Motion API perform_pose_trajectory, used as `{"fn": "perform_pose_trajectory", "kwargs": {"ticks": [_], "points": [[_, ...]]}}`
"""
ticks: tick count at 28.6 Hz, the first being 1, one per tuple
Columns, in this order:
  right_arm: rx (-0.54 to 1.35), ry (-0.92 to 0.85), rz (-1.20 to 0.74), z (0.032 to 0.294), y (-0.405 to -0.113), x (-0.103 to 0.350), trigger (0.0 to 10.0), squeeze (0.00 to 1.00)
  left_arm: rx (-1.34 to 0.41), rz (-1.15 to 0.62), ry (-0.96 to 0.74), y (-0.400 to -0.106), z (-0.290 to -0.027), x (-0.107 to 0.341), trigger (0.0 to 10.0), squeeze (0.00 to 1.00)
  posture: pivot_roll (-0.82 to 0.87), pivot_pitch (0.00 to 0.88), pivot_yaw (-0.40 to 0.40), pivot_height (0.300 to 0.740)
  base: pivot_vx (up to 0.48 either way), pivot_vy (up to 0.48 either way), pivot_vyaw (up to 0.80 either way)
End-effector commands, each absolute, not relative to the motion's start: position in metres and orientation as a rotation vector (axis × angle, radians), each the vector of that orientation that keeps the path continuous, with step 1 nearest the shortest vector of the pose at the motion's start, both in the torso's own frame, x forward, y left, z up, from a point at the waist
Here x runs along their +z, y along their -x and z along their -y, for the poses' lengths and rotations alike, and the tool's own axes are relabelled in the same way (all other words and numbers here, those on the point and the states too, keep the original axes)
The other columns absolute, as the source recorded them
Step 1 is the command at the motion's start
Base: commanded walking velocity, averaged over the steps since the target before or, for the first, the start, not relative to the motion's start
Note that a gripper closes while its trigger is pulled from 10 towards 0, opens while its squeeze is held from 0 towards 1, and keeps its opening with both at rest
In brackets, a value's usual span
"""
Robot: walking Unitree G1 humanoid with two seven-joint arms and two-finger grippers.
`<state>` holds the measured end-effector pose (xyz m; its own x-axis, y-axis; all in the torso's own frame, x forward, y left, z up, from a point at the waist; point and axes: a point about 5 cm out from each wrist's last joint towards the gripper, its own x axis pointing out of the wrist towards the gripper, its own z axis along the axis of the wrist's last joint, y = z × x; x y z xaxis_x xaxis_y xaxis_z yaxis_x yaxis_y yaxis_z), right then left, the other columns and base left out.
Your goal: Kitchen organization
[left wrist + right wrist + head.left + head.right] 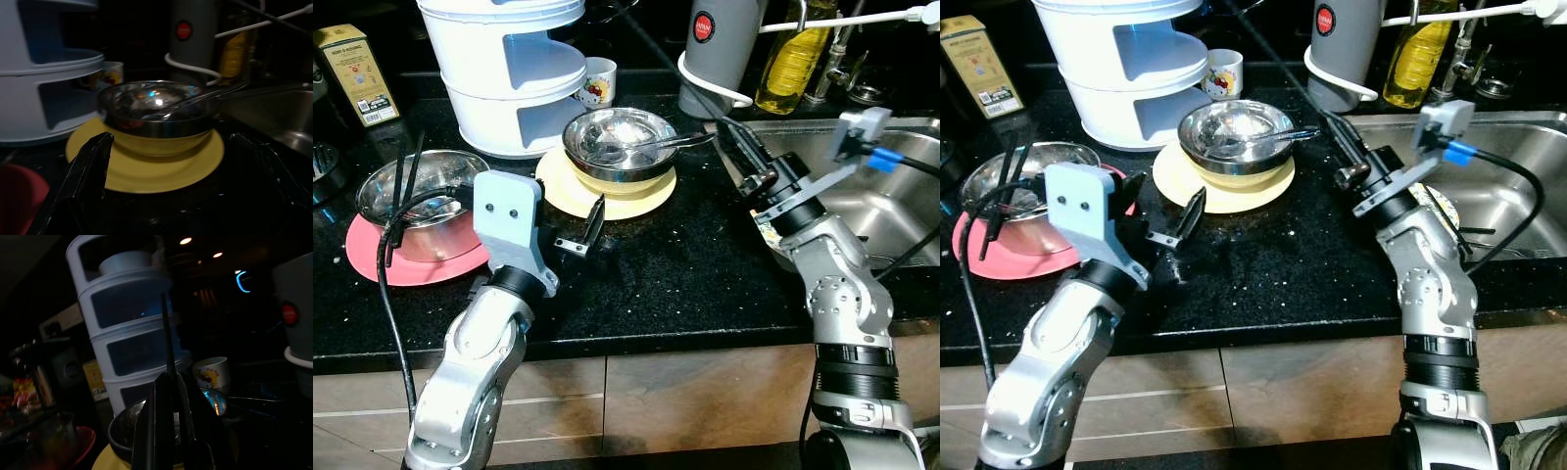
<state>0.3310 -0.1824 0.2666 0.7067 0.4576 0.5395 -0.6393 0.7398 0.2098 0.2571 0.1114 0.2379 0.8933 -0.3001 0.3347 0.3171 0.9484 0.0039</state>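
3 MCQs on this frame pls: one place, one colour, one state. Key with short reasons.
1. The steel bowl with the spoon sits on:
A. the yellow plate
B. the sink
C. the white rack

2. The plate under the other steel bowl is:
A. green
B. pink
C. black

3. The left gripper is:
A. shut on the spoon
B. open, holding nothing
C. shut on a cup

Key:
1 A: the steel bowl rests on the yellow plate.
2 B: the pink plate rims it.
3 B: the left gripper fingers spread before the plate.

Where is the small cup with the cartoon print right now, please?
In the left eye view the cup stands at the back of the black counter, just right of the white tiered container and behind the steel bowl on the yellow plate.
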Motion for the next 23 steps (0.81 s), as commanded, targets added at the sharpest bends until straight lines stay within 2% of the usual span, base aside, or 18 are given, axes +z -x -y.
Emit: {"fn": "perform_pose_trajectory", "kwargs": {"ticks": [1,6,10,12,15,16,17,19,21,23], "points": [[0.623,-0.464,0.476,0.184,-0.331,0.266,10.0,0.0,-0.364,0.368,0.055,-0.253,-0.107,0.245,10.0,0.0,0.11,0.072,-0.035,0.74,0.0,0.0,-0.77],[0.575,-0.538,0.496,0.194,-0.333,0.269,10.0,0.0,-0.388,0.373,0.055,-0.253,-0.106,0.246,10.0,0.0,0.11,0.065,-0.032,0.74,0.0,0.0,-0.78],[0.497,-0.517,0.482,0.203,-0.337,0.267,10.0,0.0,-0.42,0.376,0.06,-0.253,-0.103,0.246,10.0,0.0,0.11,0.06,-0.03,0.74,0.0,0.0,-0.78],[0.382,-0.412,0.401,0.212,-0.346,0.257,10.0,0.0,-0.452,0.371,0.058,-0.253,-0.101,0.245,10.0,0.0,0.1,0.054,-0.028,0.74,0.0,0.0,-0.78],[0.321,-0.337,0.342,0.216,-0.35,0.25,10.0,0.0,-0.462,0.368,0.059,-0.253,-0.101,0.244,10.0,0.0,0.1,0.051,-0.028,0.74,0.0,0.0,-0.78],[0.26,-0.229,0.278,0.219,-0.354,0.243,10.0,0.0,-0.461,0.367,0.056,-0.254,-0.102,0.244,10.0,0.0,0.1,0.049,-0.027,0.74,0.0,0.0,-0.77],[0.26,-0.229,0.278,0.219,-0.354,0.243,10.0,0.0,-0.461,0.367,0.056,-0.254,-0.102,0.244,10.0,0.0,0.1,0.049,-0.027,0.74,0.0,0.0,-0.77],[0.24,0.036,0.198,0.21,-0.356,0.235,10.0,0.0,-0.444,0.365,0.053,-0.257,-0.105,0.243,10.0,0.0,0.1,0.047,-0.027,0.74,0.0,0.0,-0.77],[0.24,0.036,0.198,0.21,-0.356,0.235,10.0,0.0,-0.444,0.365,0.053,-0.257,-0.105,0.243,10.0,0.0,0.1,0.047,-0.027,0.74,0.0,0.0,-0.77],[0.266,0.131,0.194,0.199,-0.356,0.234,10.0,0.0,-0.44,0.363,0.053,-0.257,-0.105,0.243,10.0,0.0,0.1,0.052,-0.029,0.74,0.0,0.0,-0.77]]}}
